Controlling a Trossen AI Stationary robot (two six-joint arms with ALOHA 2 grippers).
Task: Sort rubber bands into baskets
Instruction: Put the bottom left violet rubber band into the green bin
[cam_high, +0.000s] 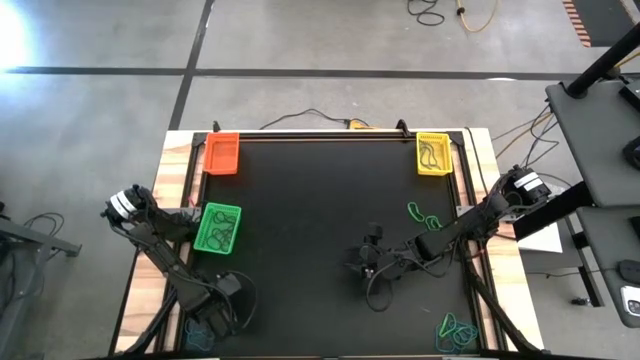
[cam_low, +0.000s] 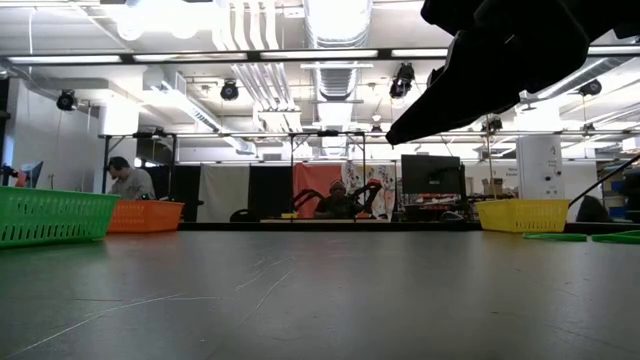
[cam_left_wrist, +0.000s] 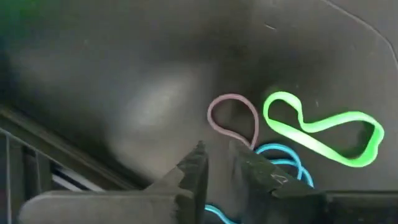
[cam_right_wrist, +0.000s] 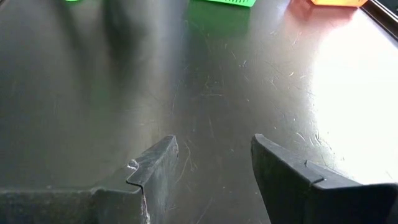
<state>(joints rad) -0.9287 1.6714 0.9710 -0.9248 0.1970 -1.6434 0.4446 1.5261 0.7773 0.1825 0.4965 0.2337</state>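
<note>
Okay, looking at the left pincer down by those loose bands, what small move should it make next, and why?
Probably close the left pincer on the pinkish band. Its fingertips sit narrowly apart right at that loop's near end, with the blue band and bright green band lying close beside it.

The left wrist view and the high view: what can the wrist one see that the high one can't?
Only the left wrist view shows the left hand hanging close over a pinkish rubber band, a bright green band and a blue band.

Only the high view shows the orange basket, yellow basket, green basket and the right hand at mid-table.

Both show the black table.
</note>
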